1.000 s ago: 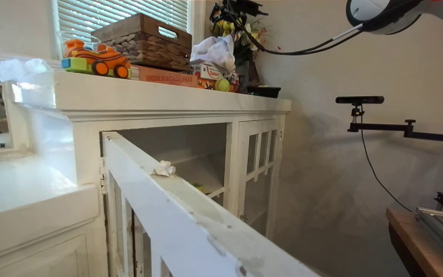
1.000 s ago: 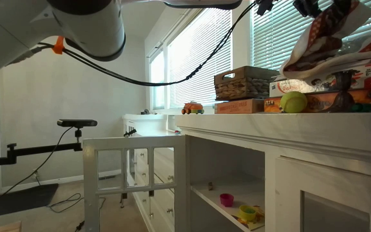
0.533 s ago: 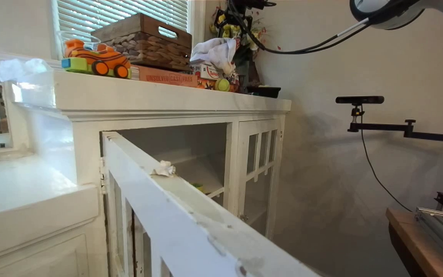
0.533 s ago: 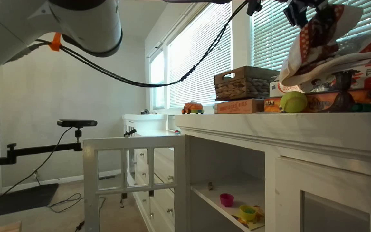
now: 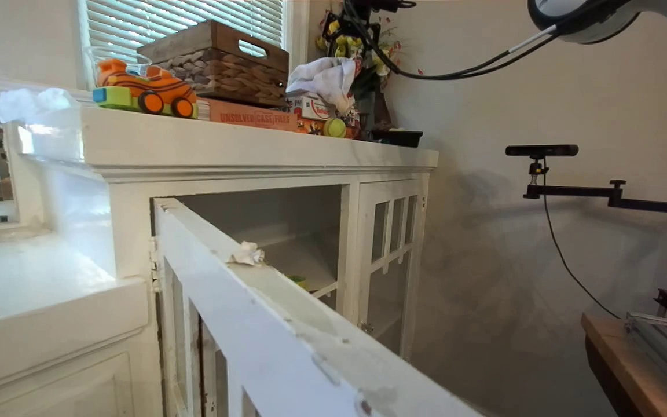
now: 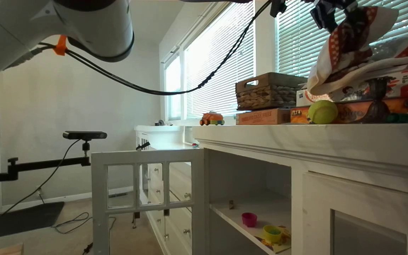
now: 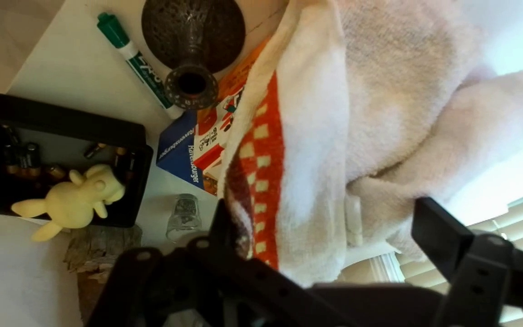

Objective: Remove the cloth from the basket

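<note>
The cloth (image 7: 311, 136), whitish with a red checked band, is draped over the stacked game boxes beside the basket, outside it; in both exterior views the cloth (image 5: 325, 80) (image 6: 352, 53) rises in a loose fold toward the gripper. My gripper (image 7: 329, 229) is above the boxes with its fingers spread wide. Part of the cloth lies between them, touching or close by the left finger, with a gap before the right finger (image 7: 441, 240). The brown woven basket (image 5: 241, 75) (image 6: 253, 99) rests on an orange box; its inside is hidden.
Around the cloth are a dark metal holder (image 7: 193, 50), a green marker (image 7: 139, 68), a black tray (image 7: 61, 116) with batteries and a yellow figure, a small glass (image 7: 184, 218) and a tennis ball (image 6: 322, 112). The cabinet door (image 5: 287, 301) is swung out below. Window blinds stand behind.
My gripper has come down a little, and the raised fold of cloth has sunk and shifted with it. Over the last half second hardly anything moves.
</note>
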{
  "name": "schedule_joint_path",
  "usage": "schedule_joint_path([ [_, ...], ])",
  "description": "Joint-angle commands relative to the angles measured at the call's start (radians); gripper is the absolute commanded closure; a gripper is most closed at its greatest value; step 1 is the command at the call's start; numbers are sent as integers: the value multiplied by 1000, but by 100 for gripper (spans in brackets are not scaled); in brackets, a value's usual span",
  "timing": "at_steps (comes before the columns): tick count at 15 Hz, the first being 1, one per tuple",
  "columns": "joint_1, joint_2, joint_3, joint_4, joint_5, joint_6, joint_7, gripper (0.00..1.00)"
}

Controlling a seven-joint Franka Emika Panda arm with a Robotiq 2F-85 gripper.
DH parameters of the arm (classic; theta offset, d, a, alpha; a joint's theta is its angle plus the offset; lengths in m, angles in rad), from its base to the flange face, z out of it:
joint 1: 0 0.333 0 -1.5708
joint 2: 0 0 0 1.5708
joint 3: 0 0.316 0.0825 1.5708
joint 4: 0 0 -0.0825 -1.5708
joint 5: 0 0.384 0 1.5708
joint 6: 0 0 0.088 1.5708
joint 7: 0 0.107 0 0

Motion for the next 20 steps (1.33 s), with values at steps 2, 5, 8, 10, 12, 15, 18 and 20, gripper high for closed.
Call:
schedule_joint_path([
  [2, 1, -38, 42, 6, 17, -4, 18, 0],
  [5, 1, -22, 32, -9, -7, 7, 4, 0],
  [8, 13, -10, 28, -17, -20, -23, -12, 0],
  [10, 26, 16, 33, 5, -23, -118, -50, 0],
  [12, 38, 30, 47, 14, -14, -228, -98, 0],
  [15, 48, 36, 65, 31, -3, -322, -139, 0],
  [18, 49, -2, 84, -5, 7, -361, -188, 0],
  [20, 37, -15, 99, -5, 18, -386, -240, 0],
])
